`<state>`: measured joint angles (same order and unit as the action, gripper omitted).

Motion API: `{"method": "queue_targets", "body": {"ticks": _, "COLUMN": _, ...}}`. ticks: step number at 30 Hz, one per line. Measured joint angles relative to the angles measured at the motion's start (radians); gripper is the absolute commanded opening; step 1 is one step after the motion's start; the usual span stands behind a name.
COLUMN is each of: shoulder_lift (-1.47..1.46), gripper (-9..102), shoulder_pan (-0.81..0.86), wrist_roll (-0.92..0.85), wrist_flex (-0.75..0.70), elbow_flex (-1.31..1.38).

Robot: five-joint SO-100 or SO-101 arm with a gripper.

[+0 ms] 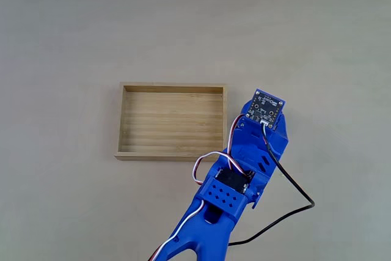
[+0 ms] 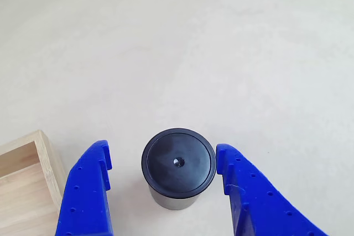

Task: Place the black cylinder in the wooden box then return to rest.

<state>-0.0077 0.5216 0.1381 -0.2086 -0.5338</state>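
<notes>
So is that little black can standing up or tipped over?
Upright: the black cylinder shows its round flat top, standing on the table between the open jaws.

The fixed view looks straight down from high on the table [image 1: 73, 22], box [image 1: 172, 122] mid-frame. The other view sits low, close, facing down. Both share the box's corner.
</notes>
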Motion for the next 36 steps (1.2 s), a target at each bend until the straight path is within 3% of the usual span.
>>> {"method": "queue_targets", "body": {"ticks": 36, "shoulder_lift": 0.198, "gripper": 29, "shoulder_pan": 0.026, "wrist_roll": 0.020, "wrist_flex": 0.000, "elbow_flex": 0.089}}
